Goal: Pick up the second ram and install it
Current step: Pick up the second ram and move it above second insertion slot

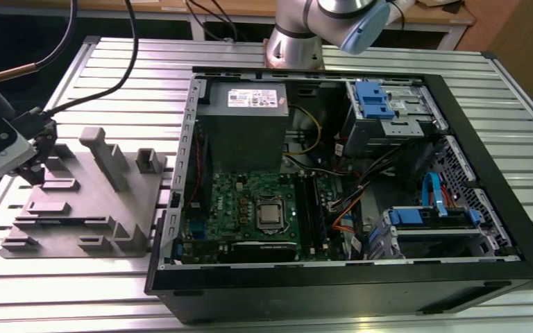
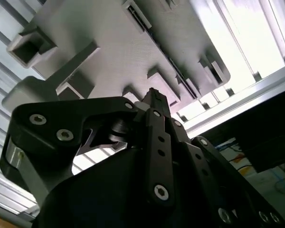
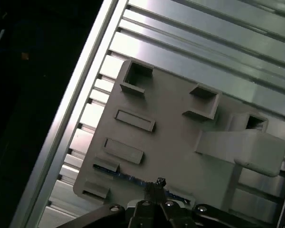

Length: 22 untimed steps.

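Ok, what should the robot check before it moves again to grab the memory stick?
1. Gripper lined up on the second ram: not ok, its tip is above and off to the side of the stick.
2. Second ram out of the grey holder block: not ok, it sits in a slot.
3. Computer case open: ok.
4. Motherboard slots in sight: ok.
5. A free slot there: cannot tell.

Your arm point(image 1: 296, 38) based at the tabletop's far edge, wrist out near the edge at the exterior view's left, gripper point(image 1: 35, 173) pointing steeply down, tip low.
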Each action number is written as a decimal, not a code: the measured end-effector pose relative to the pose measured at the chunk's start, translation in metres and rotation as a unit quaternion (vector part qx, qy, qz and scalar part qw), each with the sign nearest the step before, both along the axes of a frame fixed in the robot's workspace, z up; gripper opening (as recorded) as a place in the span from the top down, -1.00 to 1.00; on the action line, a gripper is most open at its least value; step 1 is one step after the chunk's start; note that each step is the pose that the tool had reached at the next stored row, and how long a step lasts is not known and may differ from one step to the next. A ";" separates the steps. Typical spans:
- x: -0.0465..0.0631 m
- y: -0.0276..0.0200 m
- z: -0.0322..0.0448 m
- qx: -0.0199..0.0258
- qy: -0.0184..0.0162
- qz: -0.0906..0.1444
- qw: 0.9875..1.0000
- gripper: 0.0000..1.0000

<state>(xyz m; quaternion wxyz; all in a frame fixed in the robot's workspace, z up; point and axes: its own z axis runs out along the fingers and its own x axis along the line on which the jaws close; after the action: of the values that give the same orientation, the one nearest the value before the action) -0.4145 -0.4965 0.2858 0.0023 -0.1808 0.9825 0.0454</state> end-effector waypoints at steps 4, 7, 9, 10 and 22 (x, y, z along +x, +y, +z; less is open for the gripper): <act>0.000 0.0000 -0.0027 0.000 0.000 0.036 0.999 0.86; 0.000 0.0000 -0.0047 0.000 0.000 0.063 0.998 0.86; 0.000 0.0000 -0.0061 0.000 0.000 0.082 0.997 0.86; 0.000 0.0000 -0.0068 0.000 0.000 0.091 0.996 0.86; 0.000 0.0000 -0.0125 0.000 0.000 0.198 0.980 0.86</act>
<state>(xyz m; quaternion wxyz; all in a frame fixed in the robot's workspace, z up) -0.4145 -0.4965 0.2733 -0.0071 -0.3720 0.9271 0.0449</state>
